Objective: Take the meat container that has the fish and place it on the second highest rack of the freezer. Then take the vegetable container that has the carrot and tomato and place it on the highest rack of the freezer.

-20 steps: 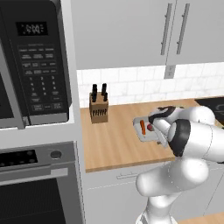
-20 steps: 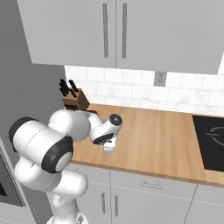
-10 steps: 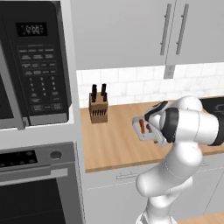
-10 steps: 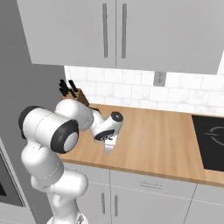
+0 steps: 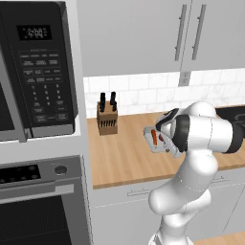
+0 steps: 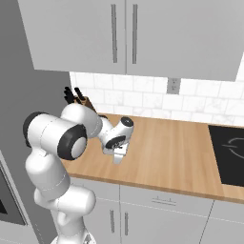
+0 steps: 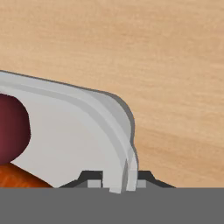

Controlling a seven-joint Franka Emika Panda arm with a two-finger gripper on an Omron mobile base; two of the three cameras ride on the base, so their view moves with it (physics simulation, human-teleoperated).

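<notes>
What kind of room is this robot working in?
A home kitchen, rendered rather than real: a microwave above an oven, a knife block on a wooden counter, and a cooktop.

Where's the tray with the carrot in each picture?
Left base view: the vegetable container sits right of centre, in front of the arm, carrot inside.
Right base view: hidden behind the hand; I cannot pick it out.
Hand view: its silver rim curves across the middle, pinched by the gripper.
Shared landmark: the wooden counter.
</notes>
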